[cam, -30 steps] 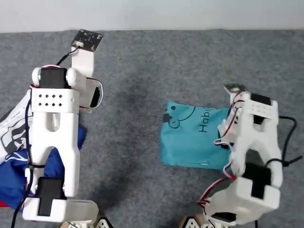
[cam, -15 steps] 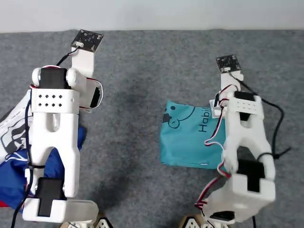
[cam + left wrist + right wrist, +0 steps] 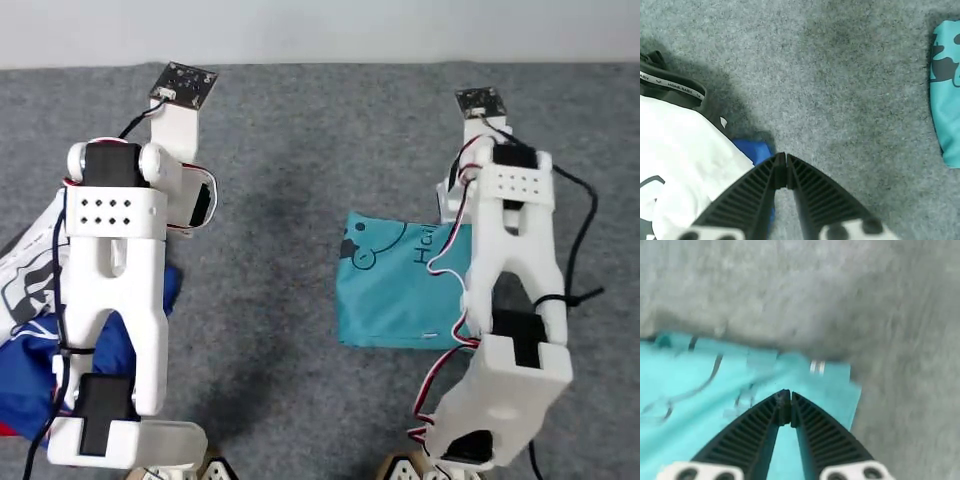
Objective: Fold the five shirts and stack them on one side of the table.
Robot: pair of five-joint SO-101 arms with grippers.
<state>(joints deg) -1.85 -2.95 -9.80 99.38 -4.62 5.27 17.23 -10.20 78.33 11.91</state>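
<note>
**Right arm swings forward over the folded shirt**

Over the last second the right arm stretches from the teal shirt's point(image 3: 395, 290) right side toward the tabletop's point(image 3: 300, 130) far edge. The right gripper point(image 3: 786, 395) now hangs over the shirt's far right corner, jaws pressed together with nothing visibly between them. The shirt lies folded right of the tabletop's centre, barely shifted. The left gripper point(image 3: 785, 162) has not moved, jaws closed and empty beside the unfolded pile point(image 3: 25, 300) at the left edge. One shirt looks done, and the pile is likely next.
</note>
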